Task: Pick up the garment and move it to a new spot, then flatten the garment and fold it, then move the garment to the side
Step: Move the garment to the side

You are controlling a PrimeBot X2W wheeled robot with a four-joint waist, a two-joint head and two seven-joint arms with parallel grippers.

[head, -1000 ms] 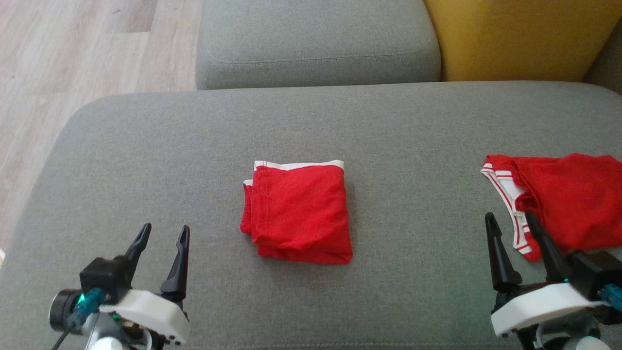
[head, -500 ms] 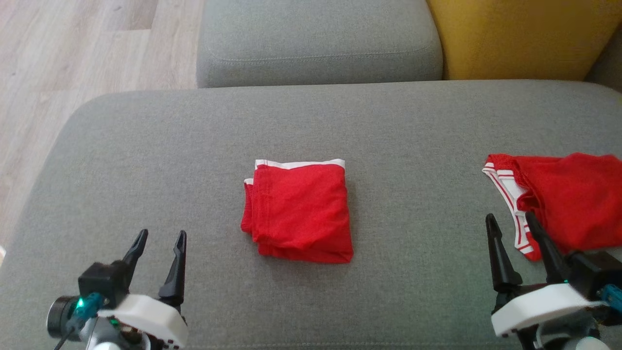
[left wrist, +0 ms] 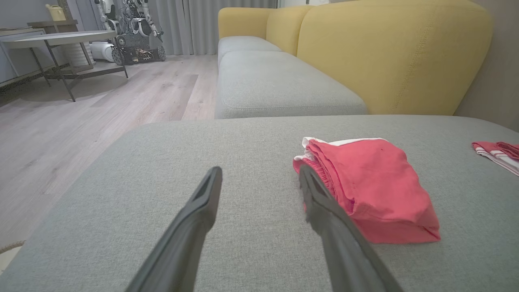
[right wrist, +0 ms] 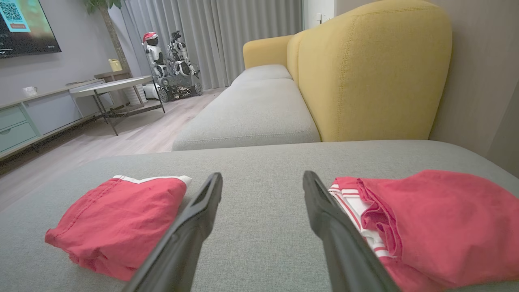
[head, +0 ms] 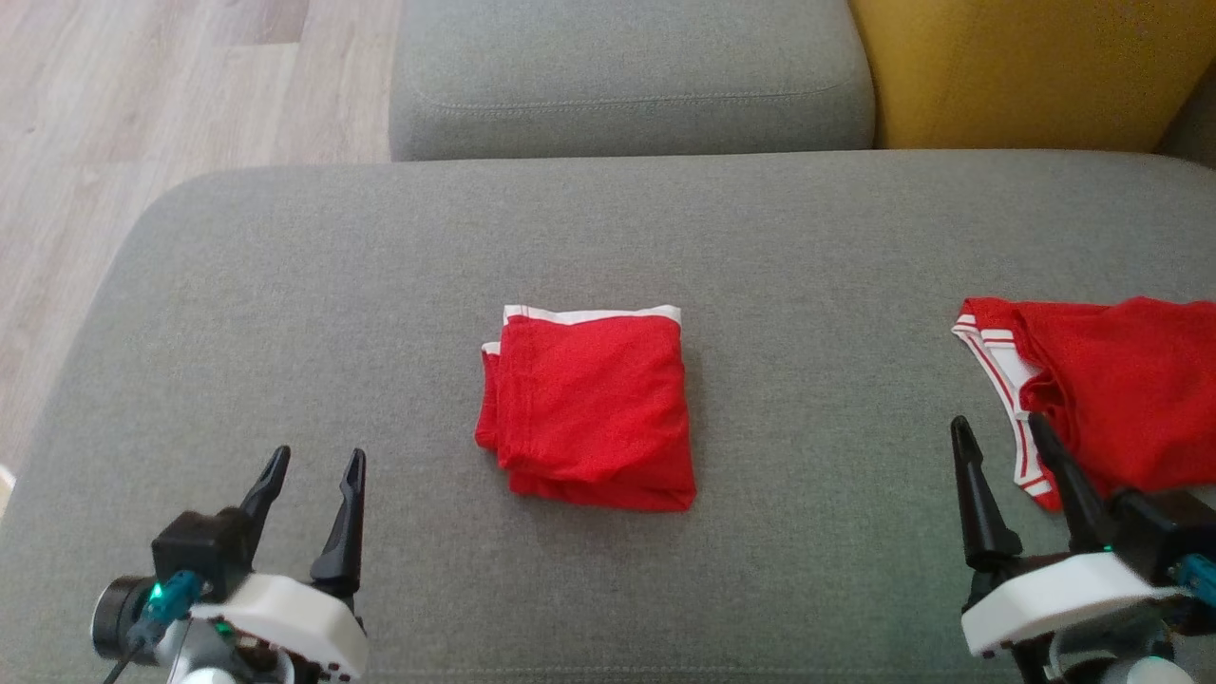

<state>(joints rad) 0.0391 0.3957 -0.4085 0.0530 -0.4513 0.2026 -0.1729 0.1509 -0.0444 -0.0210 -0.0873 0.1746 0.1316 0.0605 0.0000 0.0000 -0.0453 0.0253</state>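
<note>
Two red garments lie on a broad grey woven sofa cushion (head: 380, 285), with pale wood floor (head: 142, 85) to its left and a yellow backrest (head: 1016, 66) behind. The folded garment (head: 589, 408) sits at the cushion's centre, a squarish stack with a white band along its far edge. The crumpled second garment (head: 1121, 389), white-striped, lies by the right gripper (head: 998, 421). That gripper and the left gripper (head: 318, 454) hover empty, fingers spread. The right wrist view adds a table (right wrist: 109, 86), parked robots (right wrist: 170, 61) and grey curtains (right wrist: 243, 28).

Soft, even light in head view; faint shadow along right and near edges of folded red cloth garment (head: 589, 408) on grey fabric cushion (head: 285, 285). Brighter in wrist views, reds washed toward pink, wide-angle stretch at edges. Long dark fingers (left wrist: 200, 223) soft, out of focus up close.
</note>
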